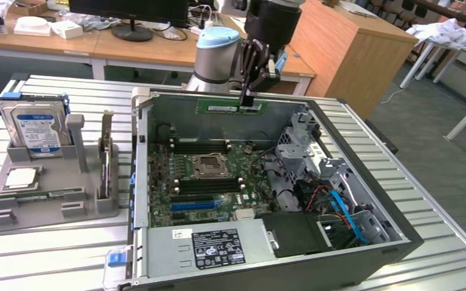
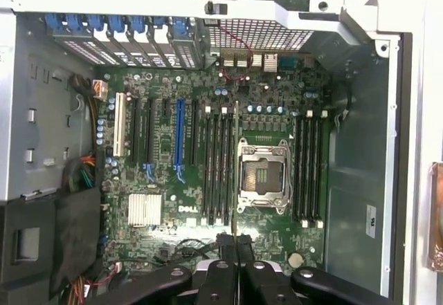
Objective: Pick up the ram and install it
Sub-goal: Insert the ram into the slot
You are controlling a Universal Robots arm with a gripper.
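In the exterior view, the claw (image 1: 249,102) is hanging over the far side of the open computer case (image 1: 216,127), its fingers pressed together on the ram (image 1: 226,107). It is pinching the green stick close to the end toward the exterior view's right. The ram is lying level in the air, long side across, in front of the case's far wall and well clear of the motherboard (image 1: 209,182) below. So the pick-up is looking done, while the seating is not. On the desk (image 1: 47,260), toward the exterior view's left, the grey holder (image 1: 55,206) is carrying the blue-labelled hard drive (image 1: 34,130), the square processor chip (image 1: 20,177) and what seems to be a second stick (image 1: 106,154) standing on edge.

In the wrist view, the camera is looking straight down into the case. The ram (image 2: 237,167) is showing edge-on as a thin line running out from between the claw's (image 2: 237,239) black fingers. That line is falling along the edge of the empty processor socket (image 2: 263,177), just beside a bank of black memory slots (image 2: 218,167). Every slot I can make out is sitting empty, so by my reading the ram is hovering near its slots but is not yet lined into one or pushed home.
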